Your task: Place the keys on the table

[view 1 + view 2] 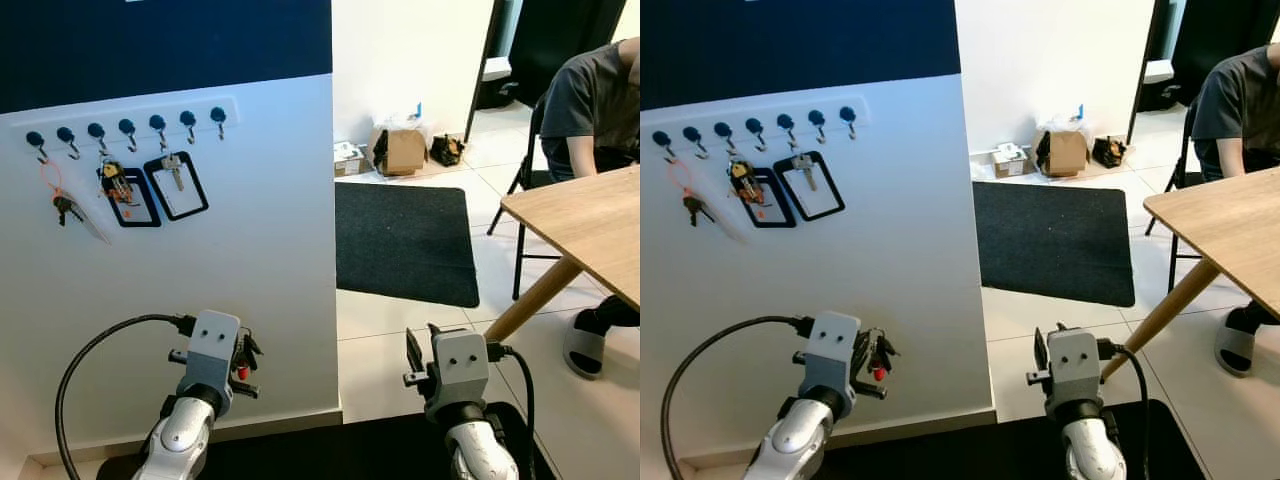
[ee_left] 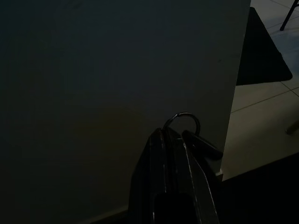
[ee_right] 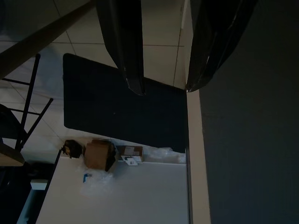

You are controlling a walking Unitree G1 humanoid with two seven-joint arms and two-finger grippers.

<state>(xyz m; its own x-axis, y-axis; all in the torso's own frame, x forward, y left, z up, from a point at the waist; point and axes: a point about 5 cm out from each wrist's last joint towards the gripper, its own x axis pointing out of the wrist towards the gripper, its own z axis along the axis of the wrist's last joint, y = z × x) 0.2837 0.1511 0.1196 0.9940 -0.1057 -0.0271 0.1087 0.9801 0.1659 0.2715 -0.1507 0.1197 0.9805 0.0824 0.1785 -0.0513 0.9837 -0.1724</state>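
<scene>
My left gripper [image 1: 244, 362] hangs low in front of the white wall, shut on a bunch of keys [image 1: 241, 371] with a small red part. In the left wrist view the key ring [image 2: 183, 122] sticks out past the closed fingertips [image 2: 164, 140]. The wooden table [image 1: 590, 225] stands at the right, its slanted leg [image 1: 535, 298] reaching the floor near my right arm. My right gripper [image 3: 163, 88] is open and holds nothing, low beside the wall's corner.
A white hook rail [image 1: 125, 125] on the wall carries other keys [image 1: 62, 205] and two black-framed tags [image 1: 176, 185]. A person [image 1: 590, 95] sits on a chair behind the table, one foot [image 1: 585, 345] by its leg. A dark mat [image 1: 405, 240] and a cardboard box [image 1: 400, 150] lie beyond.
</scene>
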